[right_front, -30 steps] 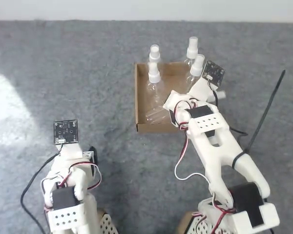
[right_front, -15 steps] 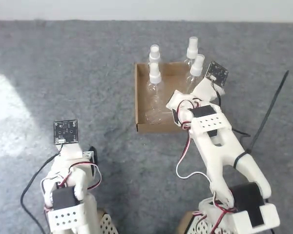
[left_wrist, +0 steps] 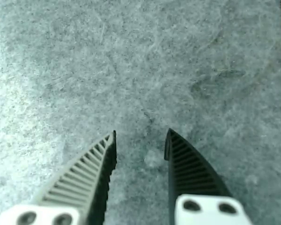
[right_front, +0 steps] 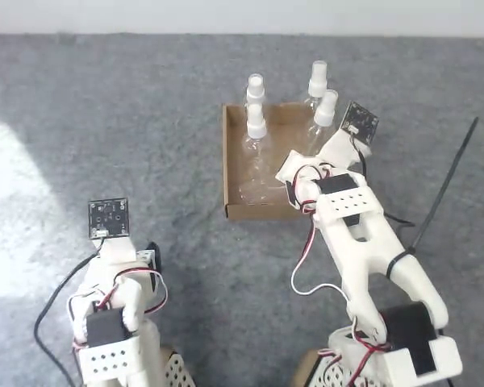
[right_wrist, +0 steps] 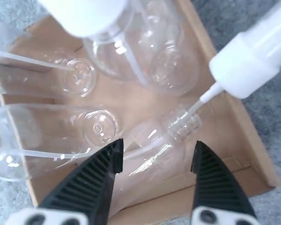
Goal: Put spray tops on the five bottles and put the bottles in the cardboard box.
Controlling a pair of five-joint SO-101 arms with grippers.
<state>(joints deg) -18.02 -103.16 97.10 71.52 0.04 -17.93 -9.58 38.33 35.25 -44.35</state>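
The cardboard box sits at mid-table with clear bottles in it. Several white spray tops stick up from upright bottles at its far side. My right gripper hangs open over the box's near right corner, under the right arm. Below its fingers a clear bottle lies tilted on the box floor. A white spray top stands off from that bottle's threaded neck, with its thin tube running into it. My left gripper is open over bare carpet, far from the box.
Grey carpet covers the table around the box. The left arm sits folded at the near left. A black cable rises beside the right arm. The box's brown walls close in around the right gripper.
The right arm has shifted slightly toward the far right over the box. A white piece seen beside it a second ago is now hidden under it. The left arm has not moved.
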